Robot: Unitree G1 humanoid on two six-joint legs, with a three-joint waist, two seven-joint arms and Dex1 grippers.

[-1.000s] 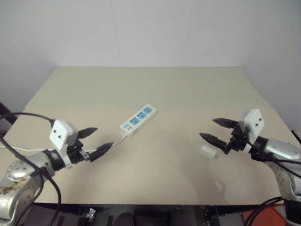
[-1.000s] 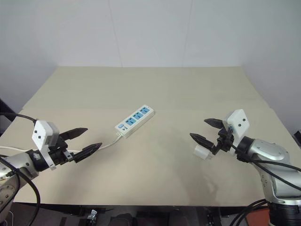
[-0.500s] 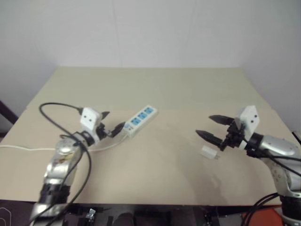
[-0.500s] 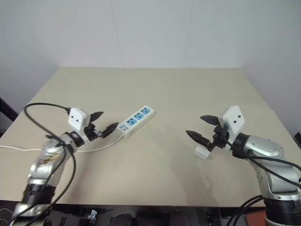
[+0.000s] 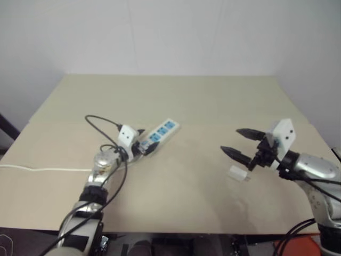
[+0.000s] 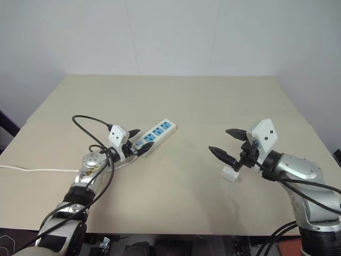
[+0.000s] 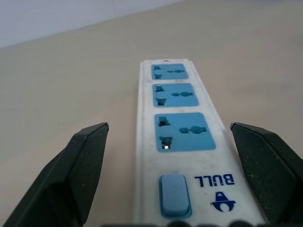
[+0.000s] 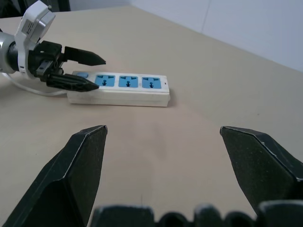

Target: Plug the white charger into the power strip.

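On a beige table [image 5: 213, 101], the task is sitting at an early stage: nothing is plugged in and nothing is being held. Toward the left, the left gripper [image 6: 138, 143] is straddling the cord end of the power strip [image 6: 155, 135], its two black fingers spread wide on either side of that end, not squeezing it. The strip is lying flat near the table's middle, its three blue sockets facing up and all empty; its long axis is running diagonally, from the near left, where the thin white cord [image 5: 48, 170] is trailing off, to the far right. Toward the right, the right gripper [image 6: 230, 144] is hovering with its fingers wide apart and empty, just over the white charger [image 6: 230, 174]. The charger is lying on the table well apart from the strip. Judging from this, picking up the charger and inserting it are both remaining.
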